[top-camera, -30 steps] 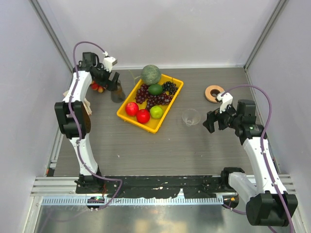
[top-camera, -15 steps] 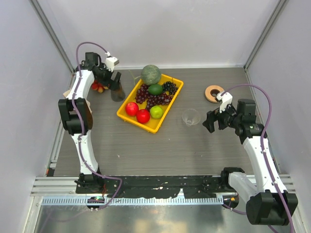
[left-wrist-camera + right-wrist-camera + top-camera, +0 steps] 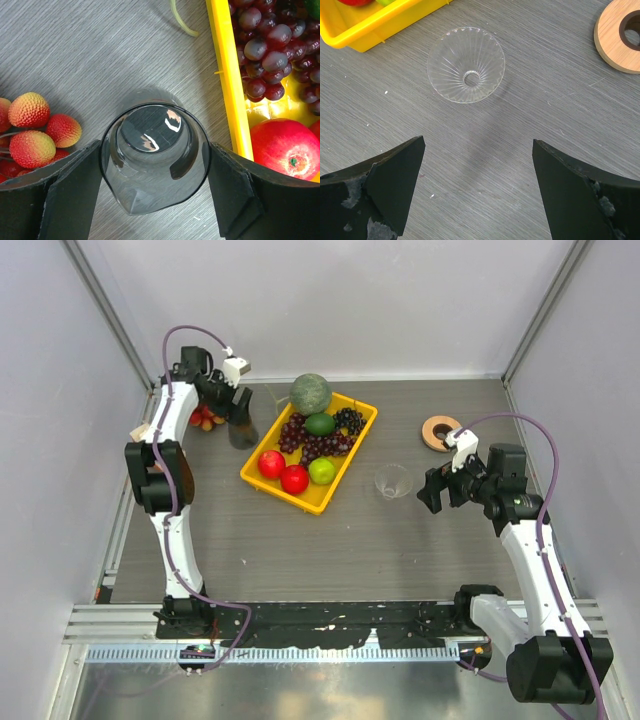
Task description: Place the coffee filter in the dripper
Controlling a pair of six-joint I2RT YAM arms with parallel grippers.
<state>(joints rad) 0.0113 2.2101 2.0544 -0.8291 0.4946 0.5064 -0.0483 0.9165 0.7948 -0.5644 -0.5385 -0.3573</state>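
The dripper [image 3: 392, 481] is a clear ribbed cone standing rim up on the table right of the yellow tray; in the right wrist view the dripper [image 3: 466, 65] lies just ahead of the fingers. My right gripper [image 3: 432, 492] [image 3: 479, 145] is open and empty, a little to the right of it. My left gripper [image 3: 240, 415] [image 3: 155, 150] is spread wide around a dark smoky glass cup [image 3: 241, 432] [image 3: 152, 165] at the back left, a finger close on each side. No white coffee filter shows in any view.
A yellow tray [image 3: 366, 432] [image 3: 227, 75] holds grapes, apples, limes and a melon [image 3: 310, 393]. Lychees [image 3: 203, 418] [image 3: 30, 130] lie left of the cup. A tan wooden ring [image 3: 438, 432] [image 3: 620, 42] lies behind the right gripper. Beige papers [image 3: 142, 431] peek out beside the left arm.
The left arm's upper links have shifted only slightly while its gripper stays around the dark cup. The right arm and the dripper have not moved.
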